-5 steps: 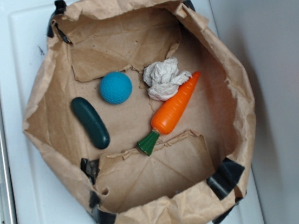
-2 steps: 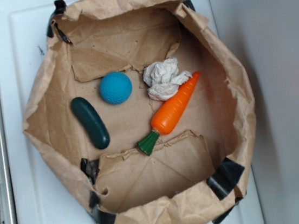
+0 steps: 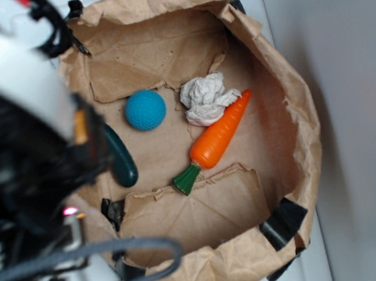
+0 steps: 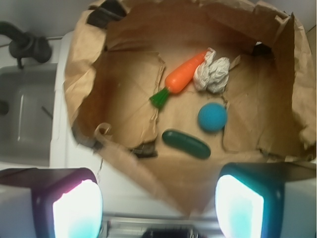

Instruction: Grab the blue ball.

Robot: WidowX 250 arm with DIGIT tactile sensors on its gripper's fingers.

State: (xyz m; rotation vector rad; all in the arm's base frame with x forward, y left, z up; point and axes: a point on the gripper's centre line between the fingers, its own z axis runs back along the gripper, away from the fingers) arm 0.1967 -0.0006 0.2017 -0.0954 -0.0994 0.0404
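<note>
Jaws: you have them wide open and empty; both fingers (image 4: 74, 208) glow at the bottom of your wrist view, outside the bag's near wall.
Ball (image 4: 212, 117): on the bag floor, ahead of the jaws and nearer the right finger, untouched.
Cucumber (image 4: 186, 144): just beside the ball, closer to the jaws, between them and the ball.
Carrot (image 4: 181, 79): farther ahead, beyond the cucumber, its tip against the paper wad (image 4: 211, 73).
Bag (image 3: 286, 101): open, sitting on the white counter (image 3: 11, 39).
Arm (image 3: 15, 127): in the exterior view, a blur over the bag's left rim, covering part of the cucumber.
</note>
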